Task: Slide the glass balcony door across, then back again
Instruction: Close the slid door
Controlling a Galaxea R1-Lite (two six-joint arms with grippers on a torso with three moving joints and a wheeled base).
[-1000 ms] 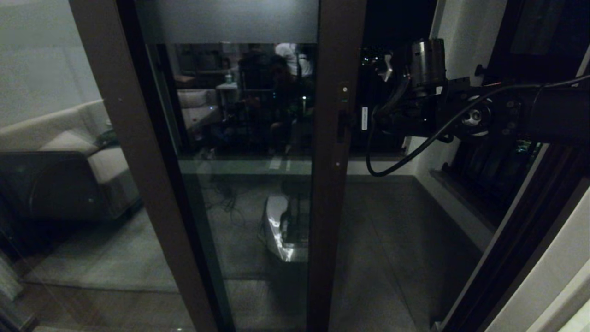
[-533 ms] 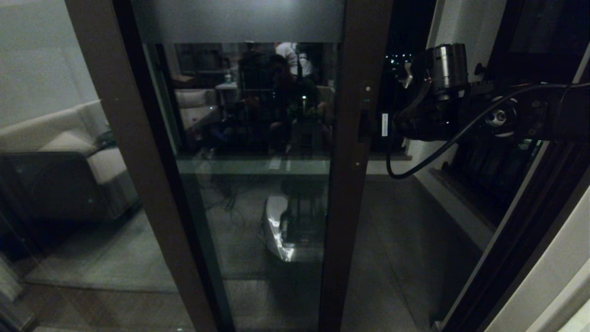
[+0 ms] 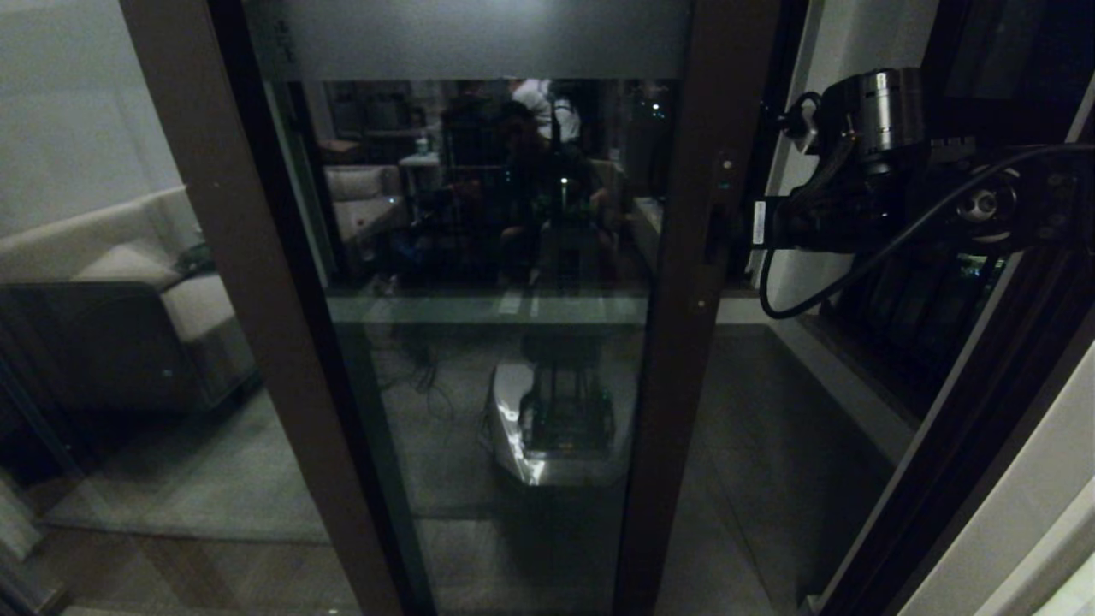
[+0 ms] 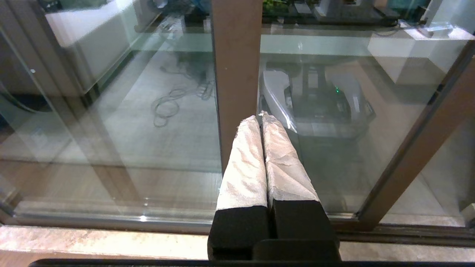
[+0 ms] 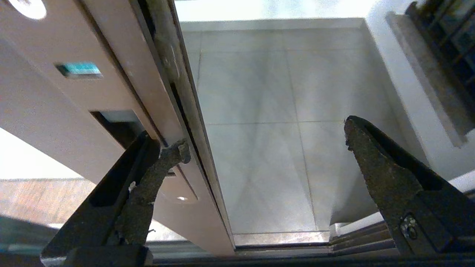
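The glass balcony door (image 3: 488,257) stands in the head view with its dark brown handle upright (image 3: 697,342) right of centre and a frosted strip across the top. My right gripper (image 3: 742,229) reaches in from the right at handle height. In the right wrist view it (image 5: 265,137) is open, and one finger (image 5: 148,185) is hooked at the recessed slot handle (image 5: 115,124) on the upright's face. The other finger (image 5: 374,163) hangs free over the balcony tiles. My left gripper (image 4: 259,116) is shut on nothing, close to a plain brown upright (image 4: 235,74).
A narrow dark gap separates the door's edge from the white wall (image 3: 800,154) on the right. A black-barred window (image 3: 924,316) lies behind my right arm. The floor track (image 5: 282,239) runs below. A fixed brown-framed panel (image 3: 231,299) stands on the left.
The door's handle upright has slid to the right, and my right gripper has gone with it. The gap to the right wall has narrowed.
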